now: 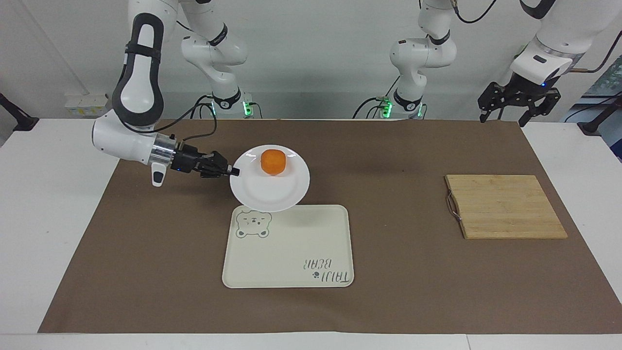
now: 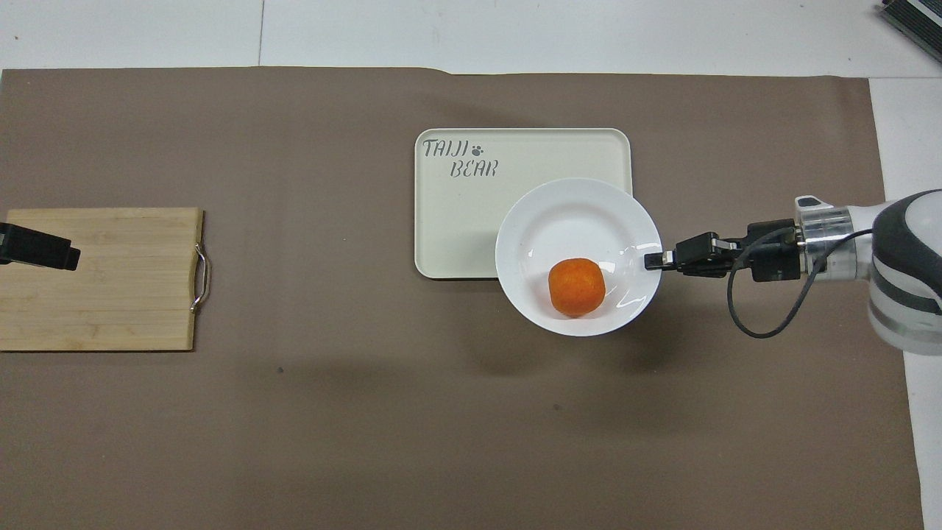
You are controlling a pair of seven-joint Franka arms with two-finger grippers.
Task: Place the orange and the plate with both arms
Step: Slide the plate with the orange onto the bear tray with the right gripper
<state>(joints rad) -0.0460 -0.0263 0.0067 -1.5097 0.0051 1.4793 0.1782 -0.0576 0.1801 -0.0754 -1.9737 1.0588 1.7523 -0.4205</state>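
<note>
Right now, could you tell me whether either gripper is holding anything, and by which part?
The right gripper holds the plate by its rim, with the orange on it. The left gripper holds nothing.
</note>
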